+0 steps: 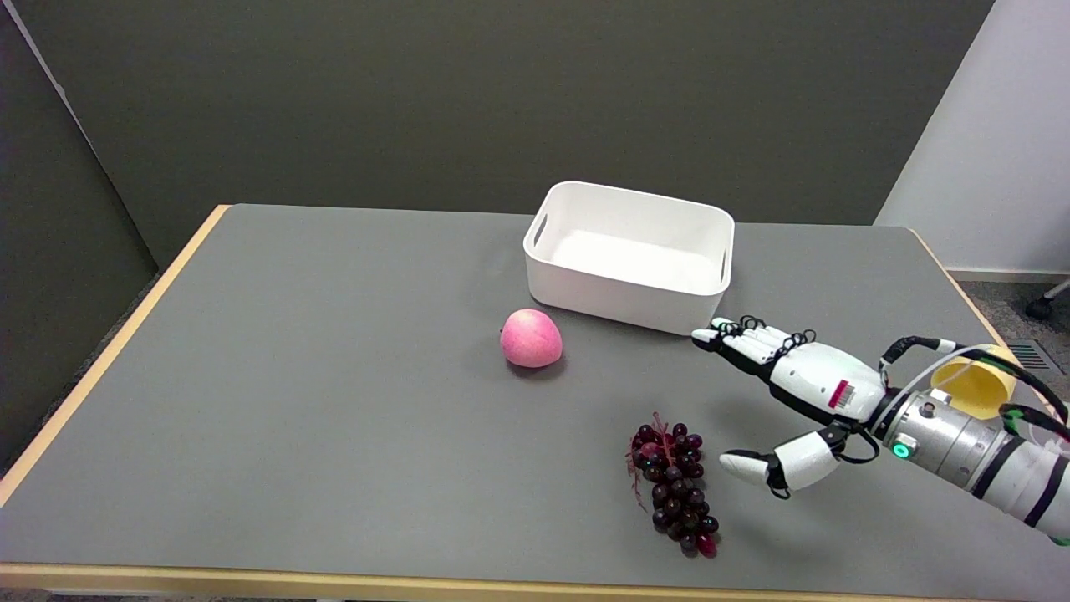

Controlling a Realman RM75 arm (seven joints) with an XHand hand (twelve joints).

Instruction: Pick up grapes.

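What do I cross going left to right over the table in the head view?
Pink apple → white bin → grapes → right hand, open beside the grapes → yellow cup.

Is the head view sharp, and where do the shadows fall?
Head view: sharp overall, lit evenly and softly; faint shadows lie under the peach and beside the grapes; the robot hand casts a faint shadow on the table; no glare visible.

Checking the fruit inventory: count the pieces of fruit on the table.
2: a pink apple near the table's middle, before the white bin; a dark grape bunch near the front edge.
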